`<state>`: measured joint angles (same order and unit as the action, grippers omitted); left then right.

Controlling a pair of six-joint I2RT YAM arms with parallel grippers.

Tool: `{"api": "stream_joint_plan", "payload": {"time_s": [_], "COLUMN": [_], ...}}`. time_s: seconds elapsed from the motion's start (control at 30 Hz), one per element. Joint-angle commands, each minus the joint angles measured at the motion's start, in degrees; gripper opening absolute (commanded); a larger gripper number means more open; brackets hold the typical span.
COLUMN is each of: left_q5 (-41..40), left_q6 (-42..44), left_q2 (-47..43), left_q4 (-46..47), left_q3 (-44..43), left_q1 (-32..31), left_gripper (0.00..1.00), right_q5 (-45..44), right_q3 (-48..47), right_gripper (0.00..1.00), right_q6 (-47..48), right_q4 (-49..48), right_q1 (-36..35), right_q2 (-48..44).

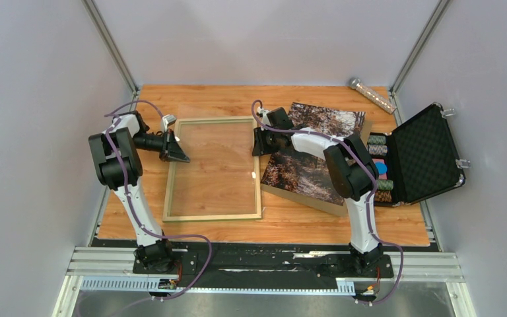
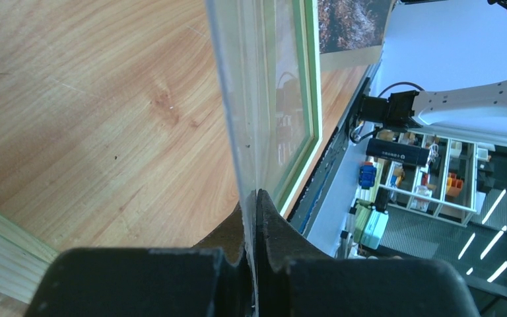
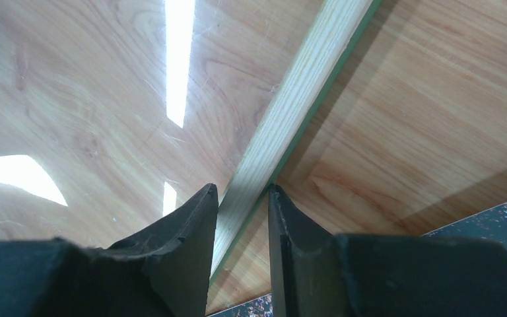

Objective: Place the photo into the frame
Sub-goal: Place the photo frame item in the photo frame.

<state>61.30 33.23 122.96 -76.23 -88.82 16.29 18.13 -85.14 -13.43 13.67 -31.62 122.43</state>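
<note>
Photo (image 1: 300,173), an autumn forest print lying face up on a brown backing board (image 1: 304,198), sits just to the outer side of the right gripper (image 1: 257,154), apart from its fingers and partly under that arm. The frame (image 1: 214,216) lies between the two grippers on the wooden table (image 1: 343,224), pale wood back upward.

The right gripper reaches the frame's right rail (image 3: 304,86) from above. In the right wrist view its jaws are partly spread, one finger on each side of the pale rail, whose green edge shows along one side. Whether the fingers actually squeeze the rail cannot be told.

The left gripper (image 1: 179,157) is raised above the frame. In the left wrist view its fingers are pressed together on the edge of a clear pane (image 2: 251,99), which runs straight out from the fingertips; a green rail shows through the pane.

Beyond the photo, farther from the right gripper, stands an open black case (image 1: 429,152) holding stacks of chips (image 1: 377,145). A glittery tube (image 1: 371,94) lies by the far wall.
</note>
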Motion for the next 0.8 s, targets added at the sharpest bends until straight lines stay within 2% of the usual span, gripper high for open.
{"api": "stream_joint_plan", "payload": {"time_s": [0.0,0.77], "left_q5": [0.8,1.6], "left_q6": [-1.3,-2.3], "left_q2": [-1.7,-2.6], "left_q4": [1.1,2.8], "left_q3": [0.6,2.7], "left_q1": [-0.1,-0.1], "left_gripper": [0.0,0.0], "right_q5": [-0.5,-0.6], "right_q3": [-1.5,-1.7], "right_gripper": [0.31,0.31], "right_q6": [0.0,0.0], "right_q4": [-0.9,-0.8], "right_q1": [-0.5,-0.5], "right_q2": [1.1,1.3]}}
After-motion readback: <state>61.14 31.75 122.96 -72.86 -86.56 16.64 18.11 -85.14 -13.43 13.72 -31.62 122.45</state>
